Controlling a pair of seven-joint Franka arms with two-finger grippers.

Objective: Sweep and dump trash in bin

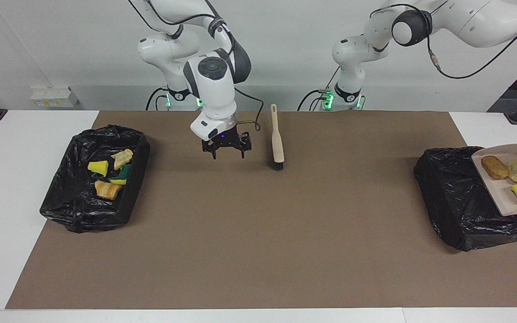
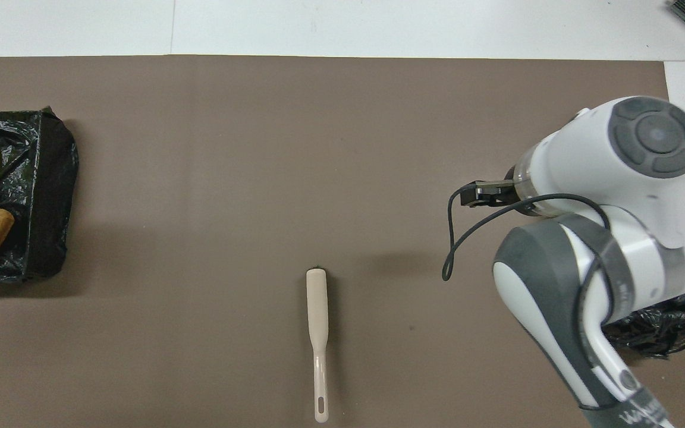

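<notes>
Four scraps point(image 1: 108, 188) already in bin point(image 1: 61, 211), toward right arm's end from brush point(image 1: 278, 143). Right gripper point(image 1: 228, 156) over surface just beside brush, jaws apart, empty. Toward left arm's end from brush, three scraps from dustpan now in second bin point(image 1: 456, 202). Left gripper out of view, jaws likely clamped on dustpan. Those three are already dumped.

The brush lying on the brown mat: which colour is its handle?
The brush has a pale beige handle, with dark bristles at its head; the overhead view shows it best.
</notes>
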